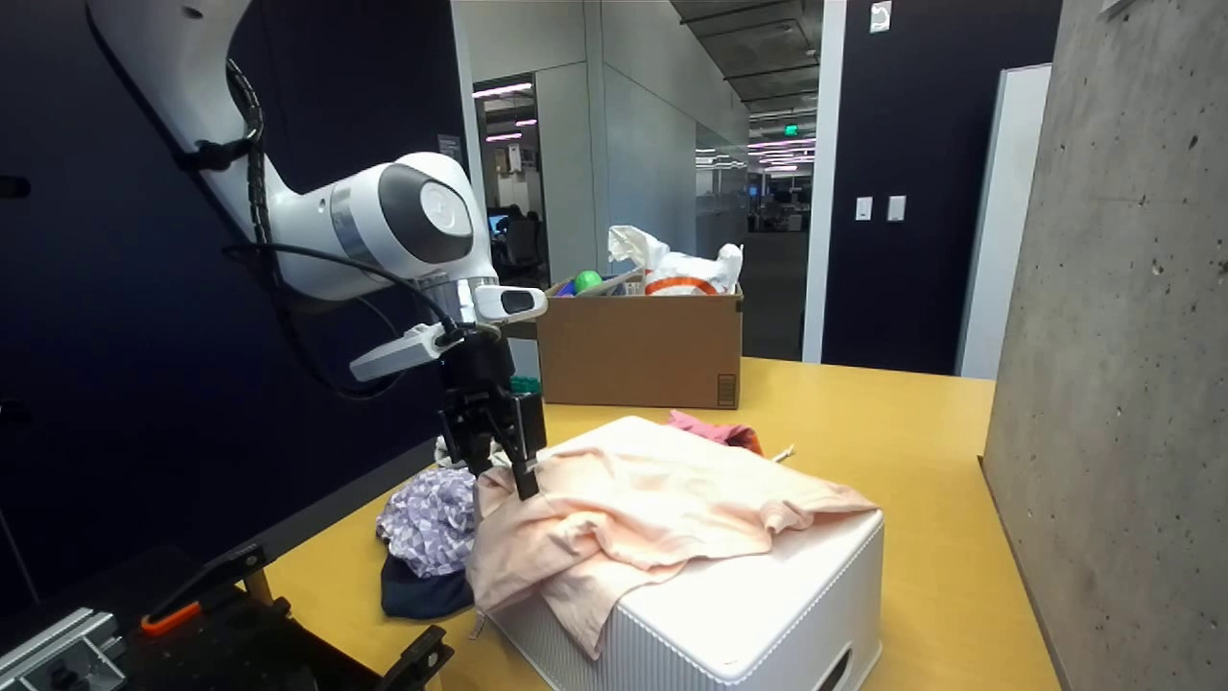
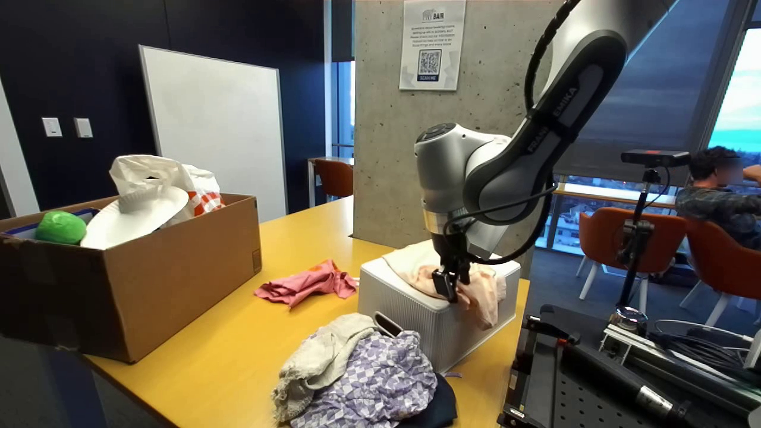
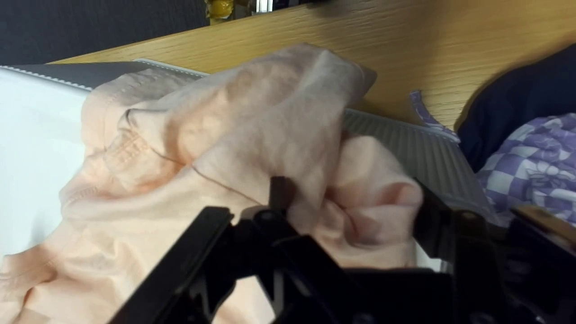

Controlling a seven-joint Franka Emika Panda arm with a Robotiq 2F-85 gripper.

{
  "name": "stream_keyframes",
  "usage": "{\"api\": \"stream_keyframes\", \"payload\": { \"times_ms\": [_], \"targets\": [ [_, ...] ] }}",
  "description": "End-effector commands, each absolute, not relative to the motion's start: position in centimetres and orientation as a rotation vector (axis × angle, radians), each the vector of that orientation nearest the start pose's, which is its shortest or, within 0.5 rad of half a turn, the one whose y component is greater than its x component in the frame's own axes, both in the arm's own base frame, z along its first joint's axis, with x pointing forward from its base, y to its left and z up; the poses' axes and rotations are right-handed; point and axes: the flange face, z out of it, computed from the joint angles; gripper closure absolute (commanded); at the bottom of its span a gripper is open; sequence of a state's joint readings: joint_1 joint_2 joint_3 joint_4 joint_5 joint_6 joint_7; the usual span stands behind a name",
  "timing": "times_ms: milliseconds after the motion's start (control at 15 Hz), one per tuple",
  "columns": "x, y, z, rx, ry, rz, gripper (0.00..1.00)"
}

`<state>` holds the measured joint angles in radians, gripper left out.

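A peach cloth [image 1: 672, 494] lies crumpled over a white ribbed box [image 1: 758, 609] on a yellow table. The cloth [image 2: 481, 297] hangs over one side of the box [image 2: 395, 303] in both exterior views. My black gripper [image 1: 504, 478] points down at the cloth near the box's edge; it also shows in an exterior view [image 2: 455, 289]. In the wrist view the fingers of the gripper [image 3: 353, 211] stand wide apart, with bunched folds of the peach cloth [image 3: 252, 121] between and around them. One fingertip is partly hidden by cloth.
A purple-and-white checked cloth [image 2: 380, 374], a cream cloth [image 2: 333, 345] and a navy cloth [image 1: 417, 585] lie beside the box. A pink cloth [image 2: 309, 284] lies behind it. A cardboard box [image 1: 638, 350] holds bags and plates. A concrete wall [image 1: 1103, 336] borders the table [image 1: 921, 432].
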<state>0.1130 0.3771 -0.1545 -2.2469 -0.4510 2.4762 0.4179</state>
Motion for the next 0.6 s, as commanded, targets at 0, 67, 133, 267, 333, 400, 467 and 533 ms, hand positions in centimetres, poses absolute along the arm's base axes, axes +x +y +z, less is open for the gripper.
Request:
{"api": "stream_keyframes", "payload": {
  "times_ms": [0,67,133,267,333,400,467,533],
  "targets": [
    [52.59,-2.53,18.5,-3.473,0.1,0.127,0.66],
    [52.53,-2.43,18.55,-3.473,0.1,0.124,0.73],
    [52.49,-2.38,18.56,-3.472,0.1,0.122,0.81],
    [52.5,-2.36,18.62,-3.471,0.104,0.115,0.97],
    [52.45,-2.33,18.66,-3.469,0.106,0.112,1.0],
    [52.43,-2.18,18.76,-3.466,0.106,0.104,1.0],
    [52.37,-2.06,18.76,-3.464,0.104,0.095,1.0],
    [52.25,-1.92,18.65,-3.46,0.101,0.082,1.0]
  ]
}}
